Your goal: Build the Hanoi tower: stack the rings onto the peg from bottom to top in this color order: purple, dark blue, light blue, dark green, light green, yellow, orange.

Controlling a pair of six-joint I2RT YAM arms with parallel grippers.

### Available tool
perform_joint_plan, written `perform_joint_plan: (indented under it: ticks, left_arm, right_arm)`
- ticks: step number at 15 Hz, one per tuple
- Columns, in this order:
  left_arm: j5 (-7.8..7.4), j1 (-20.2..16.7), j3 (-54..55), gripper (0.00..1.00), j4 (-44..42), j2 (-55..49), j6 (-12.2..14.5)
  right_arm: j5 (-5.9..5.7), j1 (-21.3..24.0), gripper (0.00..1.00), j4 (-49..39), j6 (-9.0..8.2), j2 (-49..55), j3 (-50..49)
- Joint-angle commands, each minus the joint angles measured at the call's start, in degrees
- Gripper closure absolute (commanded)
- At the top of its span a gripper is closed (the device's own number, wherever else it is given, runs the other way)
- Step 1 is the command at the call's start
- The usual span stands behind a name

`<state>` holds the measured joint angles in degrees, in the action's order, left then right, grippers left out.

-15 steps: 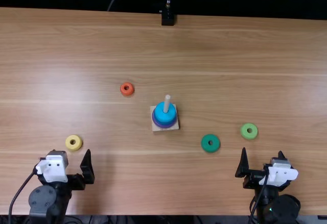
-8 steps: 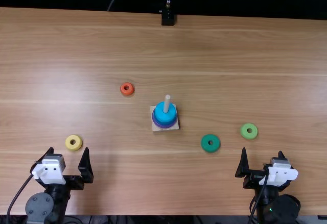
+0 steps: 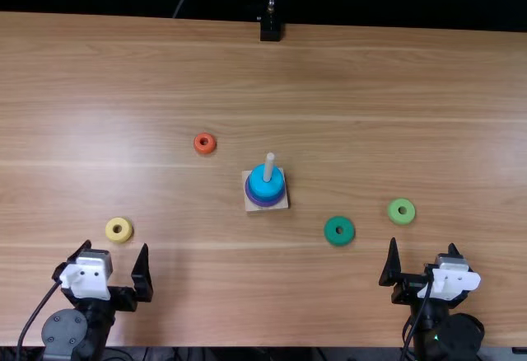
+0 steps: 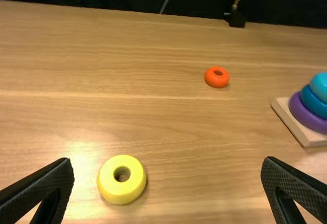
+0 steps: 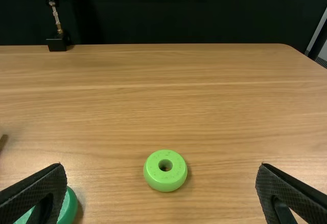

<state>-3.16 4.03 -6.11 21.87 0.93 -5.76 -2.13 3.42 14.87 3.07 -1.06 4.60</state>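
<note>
My left gripper point(image 3: 115, 250) stands open just nearer the table's front edge than the yellow ring point(image 3: 118, 230). The same gripper point(image 4: 167, 160) has its fingers wide apart in the left wrist view, where the yellow ring point(image 4: 121, 179) lies flat. My right gripper point(image 3: 423, 247) is open at the front right; in its wrist view this gripper point(image 5: 161, 165) holds nothing. Purple point(image 4: 306, 114), dark blue point(image 4: 313, 102) and light blue point(image 4: 321, 87) rings sit on the peg point(image 3: 269, 167). Loose on the table are the orange point(image 3: 205, 143), dark green point(image 3: 339, 231) and light green point(image 3: 401, 211) rings.
The square wooden base point(image 3: 268, 208) of the peg stands at mid-table between the two arms. Beyond the table's point(image 3: 370, 89) far edge is a dark backdrop, with a small black mount point(image 3: 270, 30) at that edge.
My left gripper has shifted slightly, first a little to the left, then back to the right and toward the near edge. The right arm and the rings have kept still.
</note>
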Motion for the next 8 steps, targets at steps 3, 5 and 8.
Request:
perform_joint_plan:
  ticks: [3, 5, 8]
  left_arm:
    - [-1.80, -0.3, 6.1, 0.00, 4.5, -0.9, 5.0]
    - [-1.69, -0.3, 6.1, 0.00, 4.5, -0.9, 5.1]
    - [-1.69, -0.3, 6.1, 0.00, 4.5, -0.9, 5.1]
  right_arm:
    - [-0.08, 0.7, 0.00, 3.9, -0.01, 1.1, -3.8]
    - [-0.08, 0.7, 0.00, 3.9, -0.01, 1.1, -3.8]
    - [-0.08, 0.7, 0.00, 3.9, -0.01, 1.1, -3.8]
